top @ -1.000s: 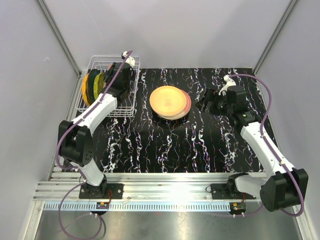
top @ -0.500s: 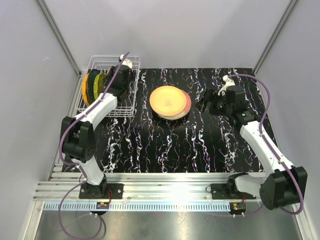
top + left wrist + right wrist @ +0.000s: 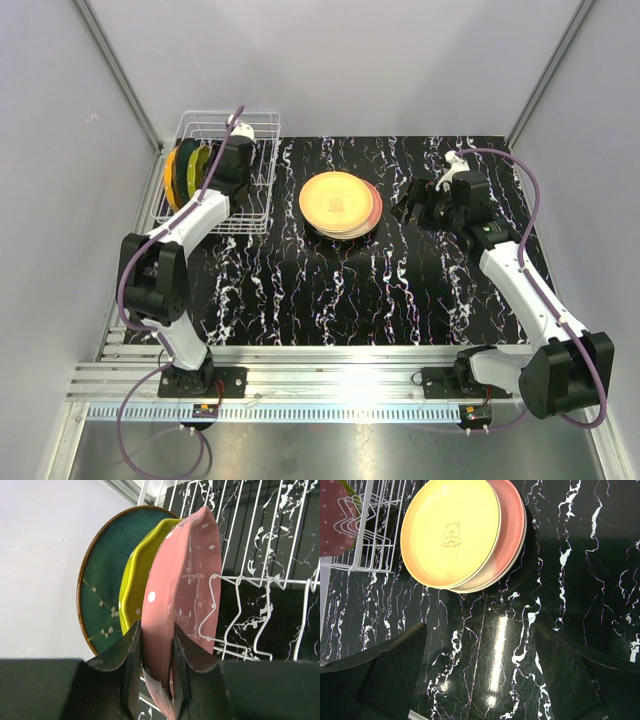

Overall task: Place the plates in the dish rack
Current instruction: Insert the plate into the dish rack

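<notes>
The white wire dish rack [image 3: 255,215] stands at the back left and also shows in the left wrist view [image 3: 260,580]. In it stand on edge a teal plate [image 3: 100,590], a yellow-green plate [image 3: 137,580] and a pink dotted plate [image 3: 185,580]. My left gripper [image 3: 157,635] is shut on the pink dotted plate's rim, over the rack [image 3: 210,165]. A stack of plates [image 3: 338,203] lies flat on the mat, with a yellow bear plate [image 3: 451,532] on top and a pink plate [image 3: 512,520] beneath it. My right gripper [image 3: 479,627] is open and empty, just right of the stack [image 3: 412,205].
A black marbled mat [image 3: 400,290] covers the table. Grey walls close in on the left, back and right. The right half of the rack holds only bare wire prongs [image 3: 240,610]. The arms' bases sit on the metal rail [image 3: 330,380] at the near edge.
My left gripper has come down a little over the rack with the pink dotted plate in it. The right arm has barely moved.
</notes>
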